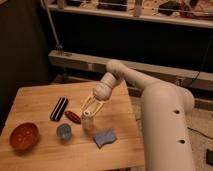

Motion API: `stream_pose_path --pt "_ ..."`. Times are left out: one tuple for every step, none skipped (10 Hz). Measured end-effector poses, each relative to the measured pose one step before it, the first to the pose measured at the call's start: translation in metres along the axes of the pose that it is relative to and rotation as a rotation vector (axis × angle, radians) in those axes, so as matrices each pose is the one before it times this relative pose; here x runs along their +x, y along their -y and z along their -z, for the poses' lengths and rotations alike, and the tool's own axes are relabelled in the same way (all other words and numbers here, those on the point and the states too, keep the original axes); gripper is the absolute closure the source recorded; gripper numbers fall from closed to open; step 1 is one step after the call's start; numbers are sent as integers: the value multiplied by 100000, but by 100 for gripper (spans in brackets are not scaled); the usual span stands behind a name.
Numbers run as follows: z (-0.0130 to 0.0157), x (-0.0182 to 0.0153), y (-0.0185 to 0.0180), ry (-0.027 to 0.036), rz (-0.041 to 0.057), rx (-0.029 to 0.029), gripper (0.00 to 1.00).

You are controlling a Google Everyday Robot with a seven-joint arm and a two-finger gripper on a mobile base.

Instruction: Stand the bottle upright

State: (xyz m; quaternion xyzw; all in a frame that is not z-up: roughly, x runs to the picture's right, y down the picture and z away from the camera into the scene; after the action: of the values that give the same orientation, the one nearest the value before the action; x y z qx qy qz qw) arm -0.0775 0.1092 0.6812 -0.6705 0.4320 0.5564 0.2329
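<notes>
Claw: our two-finger gripper [90, 111] hangs over the middle of the wooden tabletop [45, 95], somewhat toward its right edge. The pale fingers reach slightly downward and bracket the top of the bottle; we read them as nearly shut, at the neck, and cannot tell whether either pad presses the plastic.

Task item: small translucent whitish plastic bottle with a narrower neck and pale cap [88, 122]. It stands directly under the gripper, its base on the wood and its cap up between the fingers. It looks upright or very nearly so.

Progress, as we judge it: the standing itself appears done. What remains is to let go cleanly and lift away without tipping the bottle.

Arm pose: the white arm [135, 80] reaches from the bulky white body [165, 130] at the table's right edge, runs left and slightly up to a rounded wrist joint [102, 90], then bends down so the gripper points only slightly downward.

Nearby items, moving outward:
- dark red oblong object [73, 116], just left of the bottle.
- small blue cup [64, 132], nearer the front edge, left of the bottle.
- crumpled blue cloth [105, 137], just right of the bottle toward the front edge.
- black rectangular bar [59, 108], left of the red object.
- reddish-brown bowl [23, 136], near the front left corner.
</notes>
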Motion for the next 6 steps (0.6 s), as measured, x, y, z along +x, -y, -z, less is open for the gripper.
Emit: stream_pose_path --pt "2 3 -2 3 2 -3 93" --pt "-1 -1 -1 1 -2 2 86" --pt "1 1 1 -3 0 -1 72" --pt "1 1 2 6 -2 4 64" --pt "-1 -1 -2 -3 -1 -4 51" --pt "0 -1 0 1 -4 0 42"
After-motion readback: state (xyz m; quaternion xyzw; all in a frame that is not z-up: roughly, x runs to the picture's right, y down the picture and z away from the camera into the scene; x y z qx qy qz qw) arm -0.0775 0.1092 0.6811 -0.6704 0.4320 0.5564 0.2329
